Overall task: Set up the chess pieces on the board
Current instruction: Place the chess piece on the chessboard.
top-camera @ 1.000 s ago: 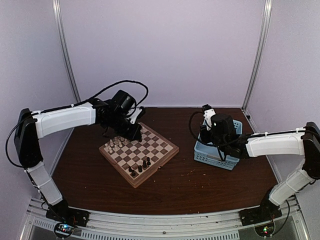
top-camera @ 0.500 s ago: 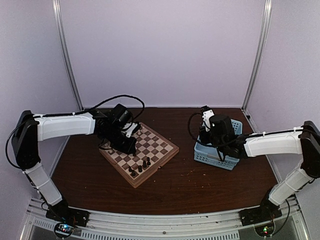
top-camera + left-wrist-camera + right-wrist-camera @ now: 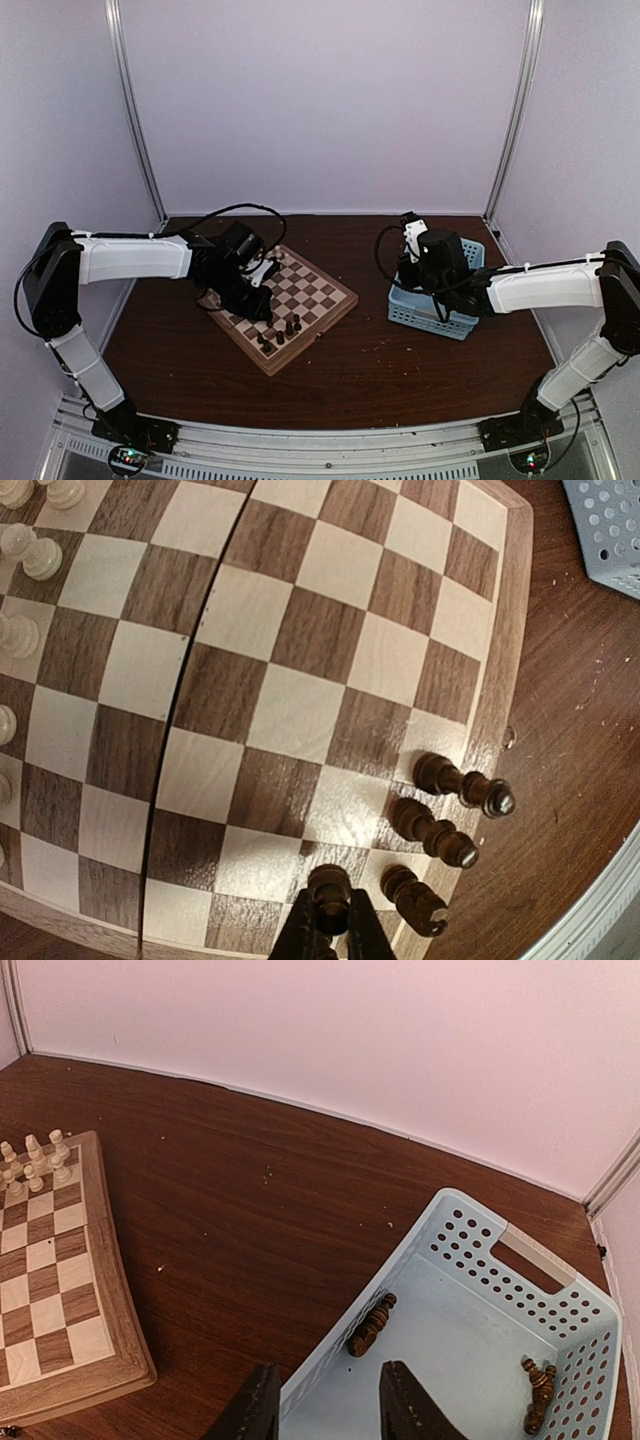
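Brown tabletop (image 3: 400, 370), lilac walls.

Top view: board (image 3: 318, 292) centre-left, with the left gripper (image 3: 258, 303) low over its near-left part. Blue basket (image 3: 430, 315) to the right.

Left wrist view: fingers clamped on one upright held dark piece (image 3: 328, 882) over the second row in, just beside three standing dark pieces (image 3: 437, 837).

Right wrist view: right gripper (image 3: 325, 1405) parted and empty. Lying dark piece (image 3: 371, 1325) in the basket just ahead, long axis slanting away rightward.
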### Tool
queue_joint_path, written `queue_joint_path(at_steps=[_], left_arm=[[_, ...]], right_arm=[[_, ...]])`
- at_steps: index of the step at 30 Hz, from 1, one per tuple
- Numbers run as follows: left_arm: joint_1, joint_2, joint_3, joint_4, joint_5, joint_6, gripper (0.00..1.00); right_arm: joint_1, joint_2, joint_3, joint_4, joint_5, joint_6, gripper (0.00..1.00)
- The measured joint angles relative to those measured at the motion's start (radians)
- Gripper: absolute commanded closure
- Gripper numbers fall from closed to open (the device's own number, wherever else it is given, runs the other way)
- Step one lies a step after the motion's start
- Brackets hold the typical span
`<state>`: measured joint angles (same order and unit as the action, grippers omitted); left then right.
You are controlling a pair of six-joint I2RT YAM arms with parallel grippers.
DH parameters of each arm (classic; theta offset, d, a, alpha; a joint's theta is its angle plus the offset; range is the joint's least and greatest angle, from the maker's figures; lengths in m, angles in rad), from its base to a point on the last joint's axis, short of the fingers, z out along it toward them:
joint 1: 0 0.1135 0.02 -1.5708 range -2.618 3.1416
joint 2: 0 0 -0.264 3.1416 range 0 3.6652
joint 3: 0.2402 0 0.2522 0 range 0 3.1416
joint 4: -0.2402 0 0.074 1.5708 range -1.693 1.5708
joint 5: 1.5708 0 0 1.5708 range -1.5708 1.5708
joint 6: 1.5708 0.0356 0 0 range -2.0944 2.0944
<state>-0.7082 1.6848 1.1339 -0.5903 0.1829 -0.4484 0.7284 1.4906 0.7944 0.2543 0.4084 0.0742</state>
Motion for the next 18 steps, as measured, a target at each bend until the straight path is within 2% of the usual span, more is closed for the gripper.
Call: queue_joint_path(at_steps=[18], left_arm=[[0.0,0.0,-0.044,0.023,0.02,-0.026,0.9]], right_arm=[[0.0,0.003,0.002,-0.005,0.0,0.0,0.63]])
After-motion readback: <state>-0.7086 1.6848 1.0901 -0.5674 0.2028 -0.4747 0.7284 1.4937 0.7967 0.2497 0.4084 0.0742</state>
